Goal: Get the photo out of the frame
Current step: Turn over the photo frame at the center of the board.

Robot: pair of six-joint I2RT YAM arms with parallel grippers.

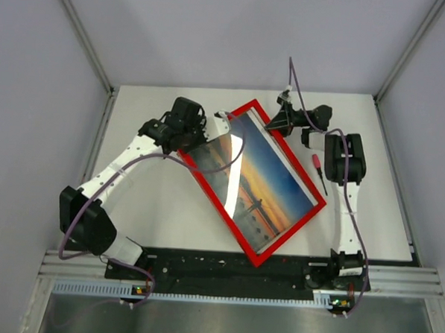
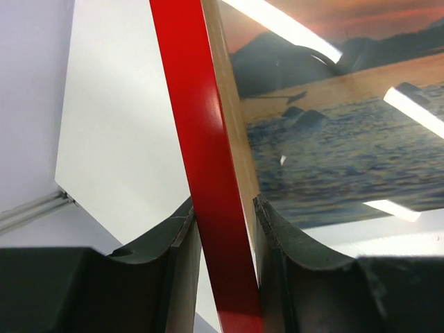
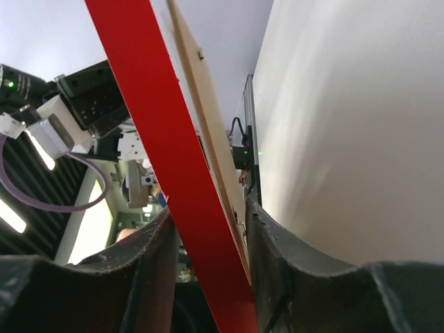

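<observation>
Nearest the arm bases, one corner of the thin bright red rectangular picture frame (image 1: 259,259) sat at the near edge of the white table (image 1: 168,216), just above the black base rail, with the frame running diagonally away toward the far side. The photo (image 1: 262,187), a glossy rectangular sunset print in orange and blue, lay face up inside it with no edge showing loose, so by my reading the removal had not begun. Farther back, a loop of the left arm's purple cable (image 1: 234,156) draped across the glare-streaked far part of the print. At the far left rail the left gripper (image 1: 204,139) was pinched partway closed on the frame's edge, its dark fingers (image 2: 173,243) pressed to the red outer face and the pale inner side. At the far corner the right gripper (image 1: 282,119) had its fingers (image 3: 149,250) drawn in against the red rail and the brown back edge, apparently clamping it too. Whether the far end was lifted off the table I could not tell. Both holds were narrow ones on a slick rim, so the frame might slip or pivot. The near corner might then slide off the table. Uneven pulling by the arms could twist the thin frame. The cable could snag the print.
</observation>
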